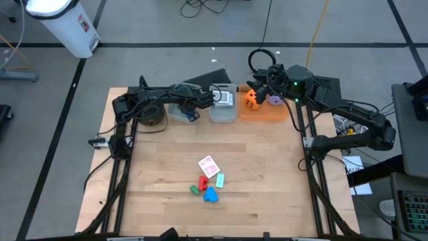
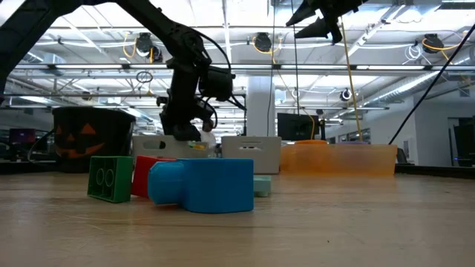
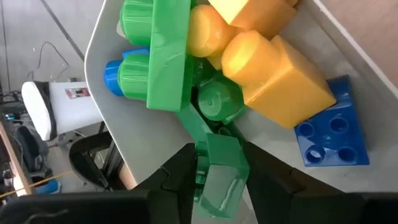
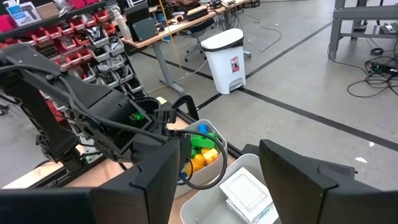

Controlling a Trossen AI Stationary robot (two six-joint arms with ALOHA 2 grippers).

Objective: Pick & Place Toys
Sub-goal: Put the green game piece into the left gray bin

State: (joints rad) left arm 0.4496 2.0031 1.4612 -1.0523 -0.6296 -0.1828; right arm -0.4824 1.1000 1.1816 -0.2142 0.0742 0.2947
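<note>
1. Nearest me, on the wooden counter (image 1: 167, 167), wait the toys not yet sorted: a blue block (image 2: 204, 185), a green block (image 2: 110, 178), a red block (image 2: 145, 175) and a playing card (image 1: 208, 165), all in one cluster well short of the bins.
2. Farther back, my left pincer (image 3: 217, 186) hangs over the block bin (image 4: 214, 134), pinching a small green block (image 3: 221, 171) between its fingers. I judge I hold it low so it lands among the blocks rather than bouncing out.
3. Inside that bin lie yellow blocks (image 3: 273, 78), a larger green block (image 3: 155, 56) and a blue plate block (image 3: 333, 127), so sorting is partly done.
4. Just beside the block bin stands the card bin (image 1: 223, 110) with stacked cards (image 4: 247, 190).
5. Beyond the card bin, the orange tray (image 1: 264, 110) holds the orange die (image 1: 251, 98) and purple die (image 1: 275, 100).
6. My right pincer (image 4: 214, 171) waits above that tray, spread and holding nothing.
</note>
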